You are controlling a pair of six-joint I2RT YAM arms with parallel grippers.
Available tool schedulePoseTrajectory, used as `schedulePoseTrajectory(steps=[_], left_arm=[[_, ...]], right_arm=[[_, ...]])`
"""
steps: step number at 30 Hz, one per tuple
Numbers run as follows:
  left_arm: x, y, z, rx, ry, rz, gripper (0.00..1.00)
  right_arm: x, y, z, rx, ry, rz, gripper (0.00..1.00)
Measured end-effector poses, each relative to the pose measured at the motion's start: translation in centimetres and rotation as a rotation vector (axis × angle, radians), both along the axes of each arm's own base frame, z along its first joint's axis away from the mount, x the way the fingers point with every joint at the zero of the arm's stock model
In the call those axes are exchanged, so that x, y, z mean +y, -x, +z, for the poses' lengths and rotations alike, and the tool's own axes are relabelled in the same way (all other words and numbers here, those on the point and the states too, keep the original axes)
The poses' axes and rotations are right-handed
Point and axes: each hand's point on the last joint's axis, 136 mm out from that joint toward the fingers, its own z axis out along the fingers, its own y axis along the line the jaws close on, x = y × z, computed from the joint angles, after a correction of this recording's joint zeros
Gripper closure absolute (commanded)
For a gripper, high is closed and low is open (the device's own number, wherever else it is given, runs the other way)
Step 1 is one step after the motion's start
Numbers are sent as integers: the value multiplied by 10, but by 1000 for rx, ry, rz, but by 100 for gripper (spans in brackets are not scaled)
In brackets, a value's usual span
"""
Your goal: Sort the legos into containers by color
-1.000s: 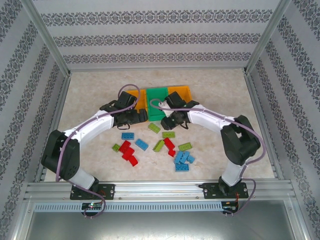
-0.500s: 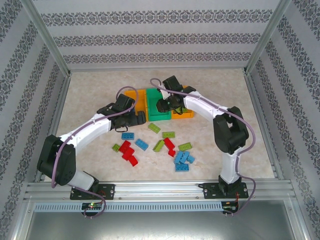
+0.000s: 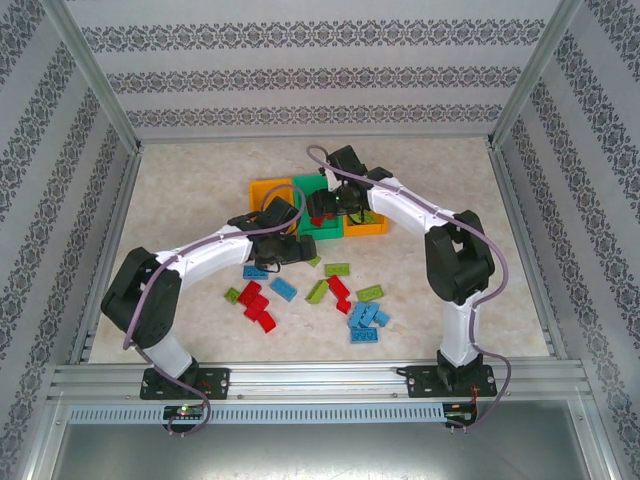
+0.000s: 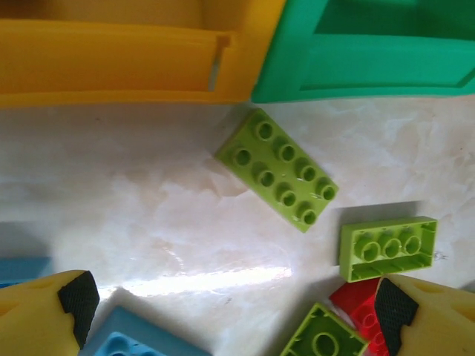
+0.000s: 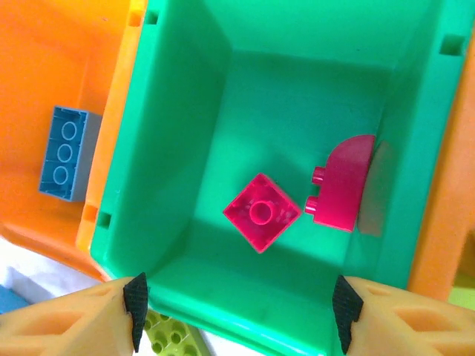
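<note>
Green bin: middle of the 3 joined bins, on the far side of the loose legos. 2 red pcs on its floor: a small square one w/ a curved one just beside it.
Left orange bin: touching the green one; 1 blue brick inside, hollow underside up.
Right orange bin: joined on the other side; contents, can't tell.
R gripper: mine, hanging over the near edge of the green bin, fingers well apart, nothing between them.
L gripper: mine, low over the table just near of the bins, fingers spread wide, empty.
Lt-green brick: flat on the table, studs up, slanted, ahead of my L gripper, near where the left orange & green bins meet.
2nd lt-green brick: near & right of that one, apart from it.
Red brick: right beside one L pad.
Loose legos: red, blue, lt-green, scattered on the table near of the bins.
</note>
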Motion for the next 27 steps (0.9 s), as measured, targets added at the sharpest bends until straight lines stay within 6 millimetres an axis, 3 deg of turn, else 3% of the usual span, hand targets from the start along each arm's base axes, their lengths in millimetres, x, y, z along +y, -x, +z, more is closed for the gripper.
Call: schedulePoseTrajectory(steps=[4, 9, 12, 18, 27], left_arm=[[-15, -5, 1, 11, 20, 12, 5], [-17, -4, 2, 13, 22, 19, 3], [-14, -5, 1, 5, 4, 24, 1], [-4, -4, -2, 4, -47, 38, 1], [-1, -5, -1, -4, -61, 33, 1]], right_arm=[[-15, 7, 17, -30, -16, -20, 30], [-38, 28, 31, -97, 2, 38, 27], [-46, 49, 19, -113, 57, 146, 23], [-61, 95, -31, -66, 173, 418, 21], [-37, 121, -39, -70, 154, 618, 22]])
